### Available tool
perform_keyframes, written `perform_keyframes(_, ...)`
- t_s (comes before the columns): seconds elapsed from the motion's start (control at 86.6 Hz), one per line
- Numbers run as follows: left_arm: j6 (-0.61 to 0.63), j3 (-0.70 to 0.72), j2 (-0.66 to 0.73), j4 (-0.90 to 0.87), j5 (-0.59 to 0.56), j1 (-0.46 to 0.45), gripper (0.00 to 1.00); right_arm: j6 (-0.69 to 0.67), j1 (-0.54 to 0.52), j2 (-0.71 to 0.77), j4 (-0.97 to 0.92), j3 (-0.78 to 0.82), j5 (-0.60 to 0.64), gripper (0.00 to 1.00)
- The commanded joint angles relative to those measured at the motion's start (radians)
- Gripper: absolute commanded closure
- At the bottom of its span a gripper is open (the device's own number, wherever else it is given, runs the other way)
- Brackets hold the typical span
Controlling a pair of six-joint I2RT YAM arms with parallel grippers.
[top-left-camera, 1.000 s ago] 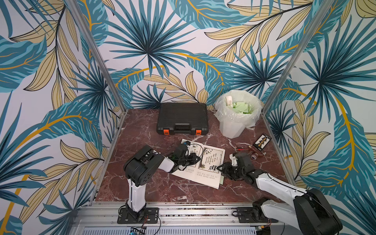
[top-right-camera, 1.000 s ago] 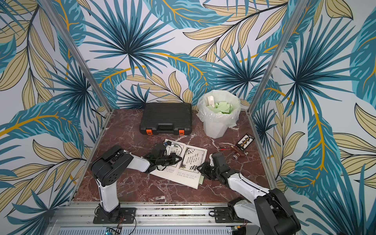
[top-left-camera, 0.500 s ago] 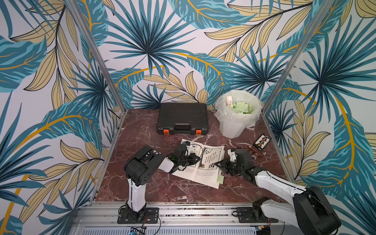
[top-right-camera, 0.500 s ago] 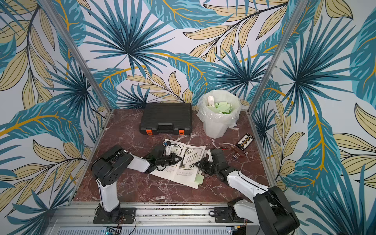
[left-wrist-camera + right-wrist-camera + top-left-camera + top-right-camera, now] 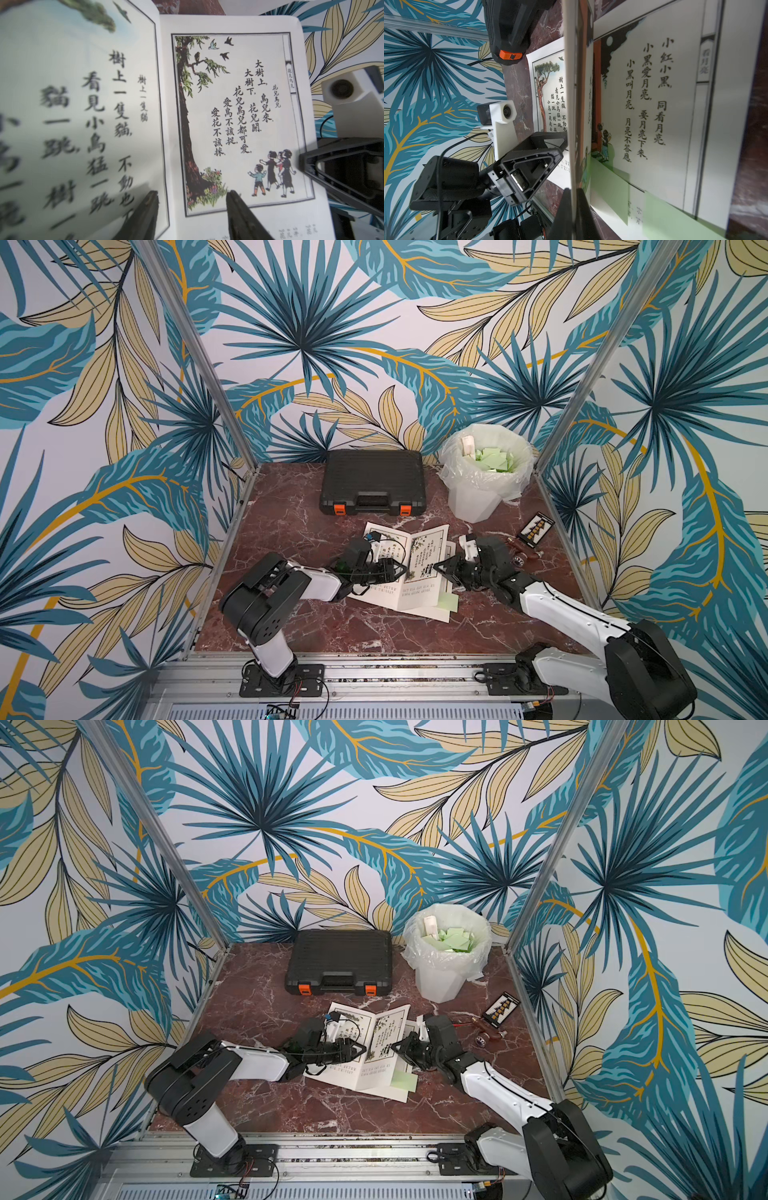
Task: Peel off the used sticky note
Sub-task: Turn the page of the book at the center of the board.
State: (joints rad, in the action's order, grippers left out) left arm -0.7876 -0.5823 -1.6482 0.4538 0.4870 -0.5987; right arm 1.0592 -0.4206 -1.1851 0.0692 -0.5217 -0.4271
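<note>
While pinching one page (image 5: 572, 104) of the open booklet (image 5: 415, 597) between clamped tips, best to hold the right gripper (image 5: 571, 199) steady and the leaf upright, without pulling further away from the spine, to avoid tearing; exposed behind the raised leaf, just below those tips toward the arm's own base, the green sticky note (image 5: 446, 600), lying flat on the lower corner of the next page; parted and grasping nothing, the left gripper (image 5: 191, 195), with one tip on each side of the spine, close over the paper; impossible to tell whether touching or not; as a judgement only: press those left tips down to anchor the flat pages, or send them under the right tool across to the note; take the note by a free edge, not by the glued one (impossible to tell which from here); peel slowly and low, bending the note back along itself, to avoid lifting or ripping the printed paper; afterwards probably into the lined bin (image 5: 486, 472) beyond the right gripper, already holding similar green slips; readable in front of the left tool: heading 花兒鳥兒, then 大樹上, 大樹下, 鳥兒來, 花兒開, and on the neighbouring leaf 樹上一隻貓; readable in front of the right tool: heading 看月亮, then 小紅小黑, 小黑愛月亮, 月亮不答應; no brand legible on the black case (image 5: 372, 481), nor on the small card (image 5: 536, 529) past the right tool, too small to read.
</note>
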Motion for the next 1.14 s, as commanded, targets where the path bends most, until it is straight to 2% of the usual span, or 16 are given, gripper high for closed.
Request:
perform_keyframes(0.0,0.120,0.010,0.151,-0.238,-0.048,-0.004,0.34,-0.002,-0.016,-0.006,-0.030,-0.044,0.027,1.00)
perform_keyframes(0.15,0.204,0.001,0.378,-0.408,-0.069,-0.017,0.27,-0.013,-0.051,-0.042,-0.068,-0.103,0.046,1.00)
perform_keyframes(0.427,0.344,-0.056,0.526,-0.603,-0.110,-0.062,0.20,-0.023,-0.104,-0.116,-0.097,-0.190,0.082,1.00)
perform_keyframes(0.716,0.436,-0.147,0.515,-0.726,-0.188,-0.158,0.14,-0.030,-0.163,-0.245,-0.143,-0.335,0.133,1.00)
perform_keyframes(0.866,0.470,-0.190,0.508,-0.820,-0.332,-0.229,0.08,-0.032,-0.182,-0.291,-0.157,-0.386,0.149,0.99)
perform_keyframes(1.005,0.485,-0.277,0.450,-0.915,-0.477,-0.266,0.06,-0.037,-0.197,-0.321,-0.169,-0.425,0.157,0.99)
perform_keyframes(1.132,0.502,-0.369,0.386,-0.968,-0.530,-0.283,0.05,-0.036,-0.209,-0.337,-0.174,-0.444,0.163,0.99)
